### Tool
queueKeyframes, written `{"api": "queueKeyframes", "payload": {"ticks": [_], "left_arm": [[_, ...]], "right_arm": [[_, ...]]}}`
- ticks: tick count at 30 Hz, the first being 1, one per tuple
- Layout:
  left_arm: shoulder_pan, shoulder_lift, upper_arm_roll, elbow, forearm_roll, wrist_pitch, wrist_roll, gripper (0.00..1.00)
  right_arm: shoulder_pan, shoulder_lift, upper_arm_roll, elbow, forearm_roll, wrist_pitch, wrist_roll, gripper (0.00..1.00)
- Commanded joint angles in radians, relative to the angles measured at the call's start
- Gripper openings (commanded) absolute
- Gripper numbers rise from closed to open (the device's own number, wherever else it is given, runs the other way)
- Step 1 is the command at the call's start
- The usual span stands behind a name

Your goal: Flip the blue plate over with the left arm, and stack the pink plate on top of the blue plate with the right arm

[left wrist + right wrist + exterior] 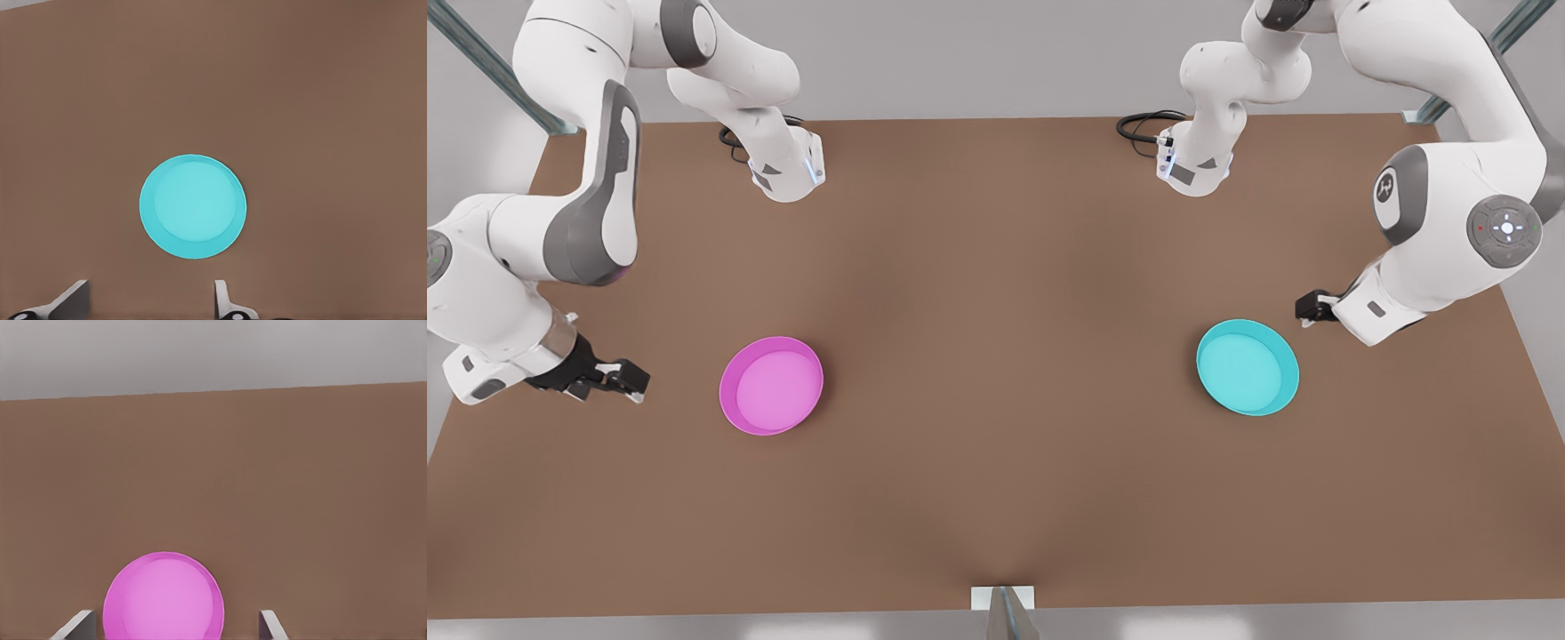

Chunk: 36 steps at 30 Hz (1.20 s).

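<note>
The blue plate [1247, 367] lies open side up on the front view's right of the brown table, and appears centred as the blue plate [192, 207] in the left wrist view. My left gripper [1309, 310] hovers just beyond its far right rim, apart from it, fingers [222, 297] spread open. The pink plate [771, 385] rests open side up on the front view's left; the right wrist view shows the pink plate [163, 599] close ahead. My right gripper [631, 380] sits low to its left, a gap away, open and holding nothing.
The brown table [996, 267] stretches wide between the two plates. Black cables [1145, 125] coil near the arm bases at the far edge. A small metal bracket [1003, 604] stands at the near edge, and angled metal struts rise at the far corners.
</note>
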Motion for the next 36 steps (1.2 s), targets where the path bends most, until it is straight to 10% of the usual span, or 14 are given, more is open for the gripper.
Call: {"api": "queueKeyframes", "payload": {"ticks": [1,12,28,29,32,36], "left_arm": [[0.000,0.001,0.000,0.000,0.000,-0.001,0.000,1.00],[0.190,0.384,0.235,-0.014,-0.585,0.060,0.656,1.00],[0.183,0.596,0.229,-0.043,-0.610,0.263,0.730,1.00],[0.178,0.603,0.229,-0.041,-0.610,0.268,0.730,0.98],[0.178,0.619,0.227,-0.043,-0.612,0.268,0.730,0.50],[0.178,0.628,0.226,-0.043,-0.616,0.268,0.729,0.40]], "right_arm": [[0.000,-0.003,0.000,0.000,0.000,-0.002,-0.002,1.00],[-0.008,-0.043,0.000,0.002,-0.002,-0.011,-0.002,1.00],[-0.005,-0.035,0.000,0.000,0.000,-0.009,0.000,1.00],[-0.005,-0.035,0.000,0.002,0.000,-0.009,0.000,1.00],[-0.003,-0.037,0.000,0.002,0.002,-0.009,0.002,1.00],[0.006,-0.034,0.002,0.000,0.002,-0.011,0.000,1.00]]}}
